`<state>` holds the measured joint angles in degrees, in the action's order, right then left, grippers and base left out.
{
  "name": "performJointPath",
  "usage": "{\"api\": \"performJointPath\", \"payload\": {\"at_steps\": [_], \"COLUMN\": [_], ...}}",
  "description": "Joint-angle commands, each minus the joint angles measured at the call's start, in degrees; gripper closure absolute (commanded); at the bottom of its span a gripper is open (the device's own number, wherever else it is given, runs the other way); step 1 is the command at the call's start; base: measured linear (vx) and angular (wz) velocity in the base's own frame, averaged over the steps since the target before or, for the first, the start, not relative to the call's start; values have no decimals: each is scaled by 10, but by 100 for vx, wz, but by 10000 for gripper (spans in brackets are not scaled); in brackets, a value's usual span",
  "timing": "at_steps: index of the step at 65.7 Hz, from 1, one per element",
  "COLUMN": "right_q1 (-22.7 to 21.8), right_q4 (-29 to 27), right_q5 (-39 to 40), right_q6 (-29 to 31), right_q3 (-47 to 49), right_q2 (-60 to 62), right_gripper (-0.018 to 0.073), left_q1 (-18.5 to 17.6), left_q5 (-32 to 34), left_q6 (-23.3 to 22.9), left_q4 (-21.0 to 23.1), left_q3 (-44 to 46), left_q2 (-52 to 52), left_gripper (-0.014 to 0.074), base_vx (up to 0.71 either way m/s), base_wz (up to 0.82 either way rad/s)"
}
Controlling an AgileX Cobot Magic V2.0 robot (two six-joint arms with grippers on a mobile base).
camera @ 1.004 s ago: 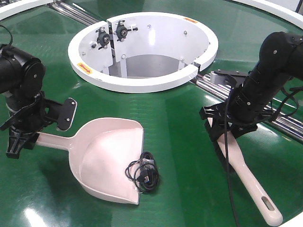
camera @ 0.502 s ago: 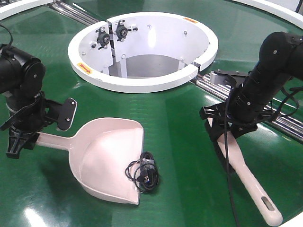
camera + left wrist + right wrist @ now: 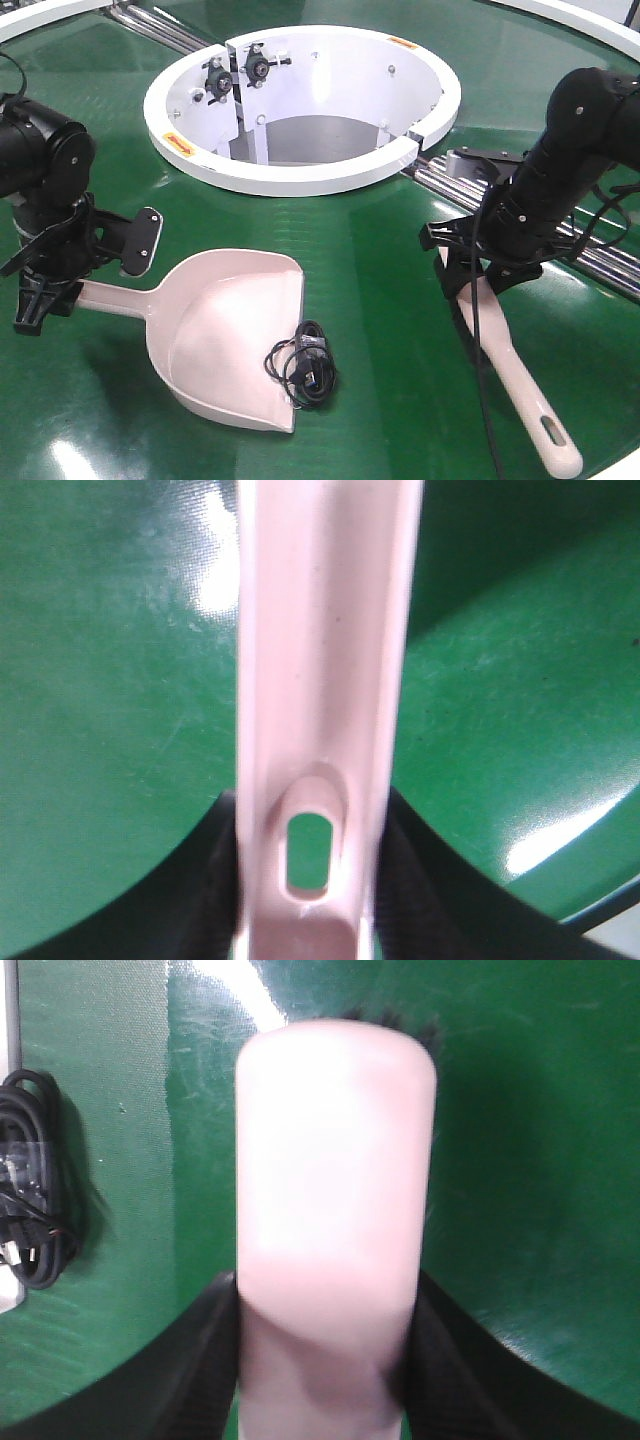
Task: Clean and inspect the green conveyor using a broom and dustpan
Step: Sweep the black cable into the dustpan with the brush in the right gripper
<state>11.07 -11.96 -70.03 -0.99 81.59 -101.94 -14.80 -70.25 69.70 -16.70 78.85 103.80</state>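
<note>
The dustpan [image 3: 225, 335] lies on the green conveyor [image 3: 380, 250], open front edge towards the lower right. My left gripper [image 3: 68, 290] is shut on the end of its handle; the left wrist view shows the slotted handle [image 3: 320, 680] clamped between the jaws of the left gripper [image 3: 310, 900]. My right gripper [image 3: 478, 275] is shut on the broom [image 3: 520, 380], whose handle slants down to the lower right over the belt. In the right wrist view the broom handle's rounded end [image 3: 335, 1180] sticks out between the jaws of the right gripper [image 3: 325, 1360].
A coiled black cable [image 3: 303, 365] lies at the dustpan's front edge, half inside it, and shows in the right wrist view [image 3: 35, 1190]. The white ring hub [image 3: 300, 180] stands behind, with silver rollers [image 3: 450, 190] to its right.
The right arm has shifted slightly, swinging the broom's handle end a little to the left. The left arm, the dustpan and the cable have not moved.
</note>
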Motion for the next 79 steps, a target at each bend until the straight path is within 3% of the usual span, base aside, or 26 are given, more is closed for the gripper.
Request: {"api": "performJointPath", "payload": {"at_steps": [1,35,59,79], "right_q1": [19,124,177,204], "right_q4": [-7,-60,-144,-201], "right_q5": [-34,-1,54,42], "right_q6": [-18,-33,-29,-30], "right_q3": [16,16,21,127], "right_q2": [18,-81,-120,-169], "right_gripper": [564,564,564,564], "left_q1": [-7,-7,-7,-7], "left_q5": [-11,-11,-11,-11], "left_q6": [-5,-5,-5,-5], "left_q4": [8,8,8,8], "left_q3": [14,14,14,14], "left_q2": [-26,-26,-26,-26], "left_gripper": [619,619,619,619], "base_vx": [0,0,0,0], "base_wz": [0,0,0,0]}}
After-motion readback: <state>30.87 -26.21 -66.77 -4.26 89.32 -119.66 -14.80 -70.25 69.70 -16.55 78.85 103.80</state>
